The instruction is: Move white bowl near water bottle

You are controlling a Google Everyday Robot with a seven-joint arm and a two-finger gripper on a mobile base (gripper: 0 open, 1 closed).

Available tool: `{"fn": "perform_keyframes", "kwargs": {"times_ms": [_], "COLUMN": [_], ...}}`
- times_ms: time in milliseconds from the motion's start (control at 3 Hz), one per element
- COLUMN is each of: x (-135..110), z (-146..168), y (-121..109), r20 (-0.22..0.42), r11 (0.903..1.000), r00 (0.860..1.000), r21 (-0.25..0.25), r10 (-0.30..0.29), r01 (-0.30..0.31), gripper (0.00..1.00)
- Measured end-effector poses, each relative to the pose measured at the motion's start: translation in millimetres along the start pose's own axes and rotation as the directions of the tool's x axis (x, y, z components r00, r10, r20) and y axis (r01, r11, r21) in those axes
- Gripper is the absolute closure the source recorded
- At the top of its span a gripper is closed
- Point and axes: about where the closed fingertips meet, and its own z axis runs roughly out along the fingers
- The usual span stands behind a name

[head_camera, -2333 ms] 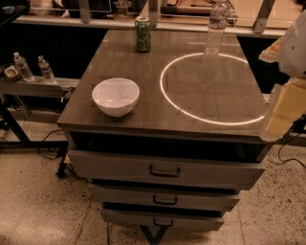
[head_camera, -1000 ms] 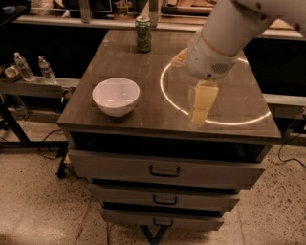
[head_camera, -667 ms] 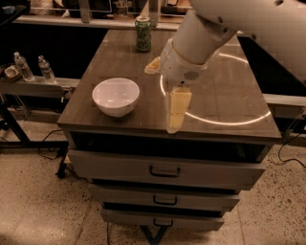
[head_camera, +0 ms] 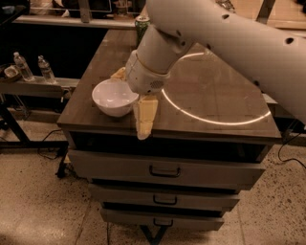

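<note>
The white bowl (head_camera: 114, 97) sits upright near the front left corner of the bench (head_camera: 95, 56), close to the front edge. The hand (head_camera: 129, 104) hangs at the bowl's right side, released, its pale fingers (head_camera: 145, 115) spread wide. One is in front of the right rim and the other behind the bowl towards the far edge, and I cannot tell whether either touches it. The water bottle (head_camera: 225, 5) stands at the far right corner, almost wholly hidden behind the arm (head_camera: 229, 43), with only its top showing. A green can (head_camera: 142, 23) stands at the far edge. The bowl looks stiff, glossy and probably light, so it is likely slippery and could chip if knocked or dropped. The thin rim on the right side seems the best hold, one finger inside and one outside, pinched firmly but gently. Its narrow foot suggests it could tip if pushed low.
</note>
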Motion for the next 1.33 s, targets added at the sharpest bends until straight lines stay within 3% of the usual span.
{"fn": "perform_keyframes", "kwargs": {"times_ms": [333,1333], "x": [-6.9,15.2], "z": [13.4,-5.5], "y": [-7.3,-24.5], "r20": [0.012,0.01], "r11": [0.9998,0.9931], "r00": [1.0,0.997], "r21": [0.004,0.089], "r10": [-0.018,0.076], "r01": [0.018,-0.077], "gripper": [0.17,0.87]}}
